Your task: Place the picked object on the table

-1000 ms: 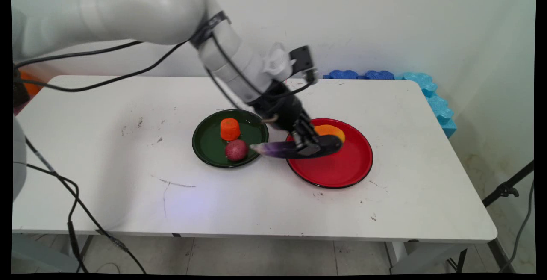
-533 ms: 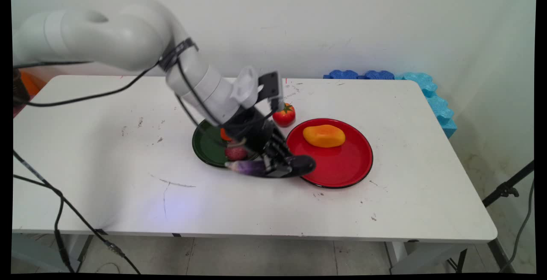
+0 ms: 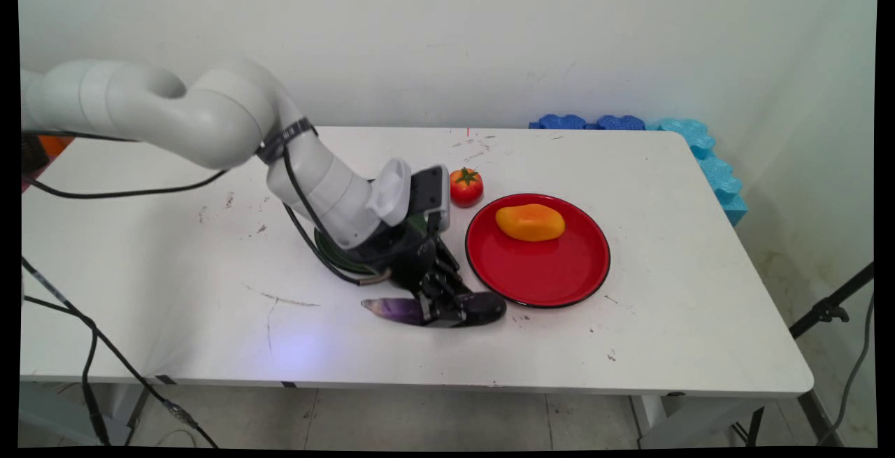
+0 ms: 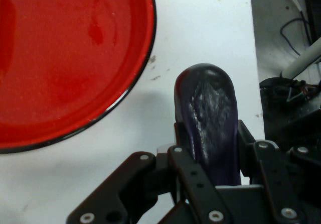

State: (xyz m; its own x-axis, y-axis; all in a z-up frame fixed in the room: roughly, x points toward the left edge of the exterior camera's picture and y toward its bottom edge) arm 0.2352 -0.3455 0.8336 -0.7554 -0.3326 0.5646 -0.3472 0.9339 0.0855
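Gripping a purple eggplant [image 3: 398, 310] right now, the black gripper [image 3: 440, 309] is squeezing it between its 2 fingers, down low at the near side of the white table [image 3: 175, 290]. The hand view is showing the fingers pressing against both sides of the dark, glossy, slightly dimpled body, its rounded end sticking out past them. It's looking like the eggplant is at the tabletop or barely off it; I can't tell which. It isn't sitting on any plate, just beside the near rim of the red plate [image 3: 559, 283].

Going further back, that plate is a shiny round dish with a thin black edge, holding 1 smooth orange-yellow mango [image 3: 530, 222] at its far side. A dark green plate [image 3: 328, 252] is peeking out from behind the arm, mostly hidden. Beyond that, 1 small glossy red tomato [image 3: 466, 187] with a green stem is sitting on the bare table.
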